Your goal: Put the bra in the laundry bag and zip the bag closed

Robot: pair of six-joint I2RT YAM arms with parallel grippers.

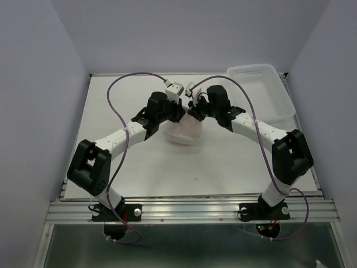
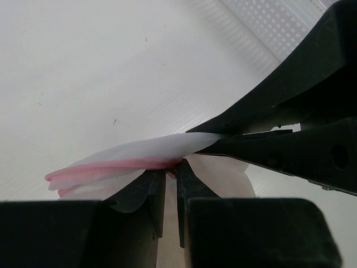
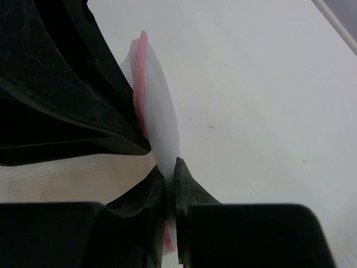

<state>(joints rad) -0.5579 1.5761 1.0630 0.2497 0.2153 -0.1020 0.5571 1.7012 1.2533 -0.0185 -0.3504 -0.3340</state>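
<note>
pinching the laundry bag (image 2: 139, 153) at its pink zipper rim (image 2: 106, 166), the left gripper (image 2: 170, 187) had its fingers drawn nearly together at the bottom middle of the left wrist view, with the fabric caught between them. the right gripper (image 3: 170, 184) was likewise clamped on the bag's white mesh, low in the middle of its own view, the zipper edge rising toward the upper left. in the top view both grippers met just above the middle of the frame, the bag bunched right under them on the table (image 1: 111, 162). the mesh had a faint pinkish tint there (whether that was the bra showing through, i could not tell), and the bra itself could not be made out as a separate shape. a white plastic basket (image 1: 262, 72) sat at the upper right of the top view, well apart from the bag.
</note>
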